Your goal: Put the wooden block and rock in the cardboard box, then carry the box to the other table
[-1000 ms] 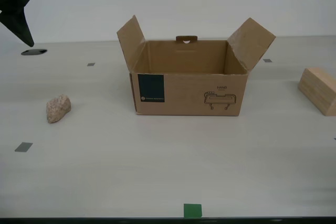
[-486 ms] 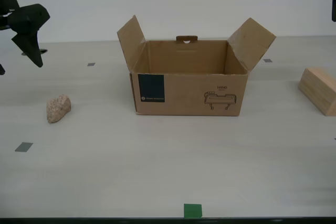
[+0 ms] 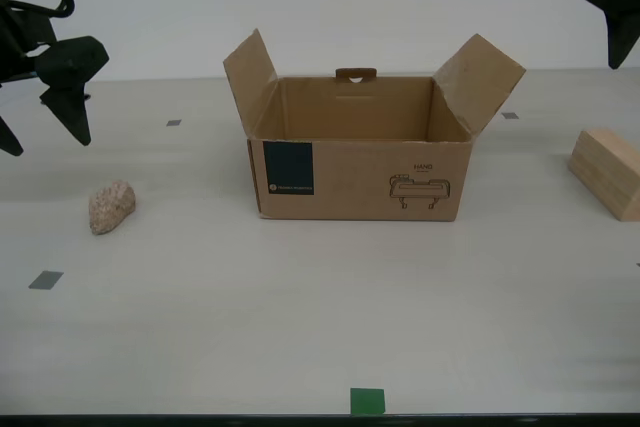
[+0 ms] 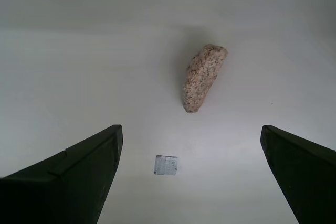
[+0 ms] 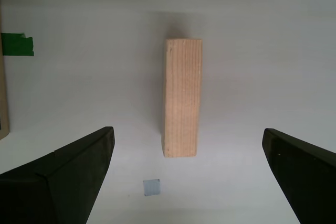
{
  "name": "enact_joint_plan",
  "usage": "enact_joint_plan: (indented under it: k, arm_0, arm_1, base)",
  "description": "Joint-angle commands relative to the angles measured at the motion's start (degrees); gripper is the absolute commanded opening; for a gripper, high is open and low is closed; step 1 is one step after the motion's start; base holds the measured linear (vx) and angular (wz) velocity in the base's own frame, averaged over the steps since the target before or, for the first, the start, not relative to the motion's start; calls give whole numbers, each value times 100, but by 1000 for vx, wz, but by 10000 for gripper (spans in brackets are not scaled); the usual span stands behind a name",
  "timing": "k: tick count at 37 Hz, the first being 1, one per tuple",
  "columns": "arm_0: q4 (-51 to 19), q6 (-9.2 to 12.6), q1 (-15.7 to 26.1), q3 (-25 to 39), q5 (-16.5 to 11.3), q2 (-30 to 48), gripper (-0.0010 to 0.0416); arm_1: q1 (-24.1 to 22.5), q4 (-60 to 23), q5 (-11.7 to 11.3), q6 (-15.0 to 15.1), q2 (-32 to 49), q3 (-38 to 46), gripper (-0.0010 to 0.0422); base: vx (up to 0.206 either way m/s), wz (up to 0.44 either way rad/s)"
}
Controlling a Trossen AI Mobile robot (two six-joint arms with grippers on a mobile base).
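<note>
A smooth pale table (image 3: 300,317) is filling the exterior view, with a plain light wall behind it. The cardboard box (image 3: 360,162) is sitting in the middle of the table with its flaps standing open. The wooden block (image 3: 607,172) is lying at 3 o'clock from the box, well apart from it. My first gripper (image 5: 189,182) is hanging in the air above the block with its jaws spread wide and nothing in them. The rock (image 3: 110,207) is lying at 9 o'clock from the box, also well apart. My second gripper (image 4: 189,182) is hanging above the rock, jaws wide apart, holding nothing. A green tape square (image 3: 366,401) is sticking to the table at 6 o'clock from the box.
</note>
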Motion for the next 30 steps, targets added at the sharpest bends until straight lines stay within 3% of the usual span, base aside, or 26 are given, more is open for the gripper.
enact_joint_plan:
  k: [1,7,12,30]
  arm_0:
    - [87,-26,0,2,-70,177,394]
    - [170,-85,0,2,-125,466,394]
    - [229,-131,0,0,-184,662,394]
    - [570,-186,-129,0,-210,942,394]
  arm_1:
    - [-2,20,-66,70,129,2,359]
    - [-4,122,-92,160,264,0,359]
    - [-13,168,-94,481,264,0,359]
    - [-212,428,-94,516,262,-4,359]
  base:
    - [0,0]
    - [0,0]
    - [0,0]
    - [0,0]
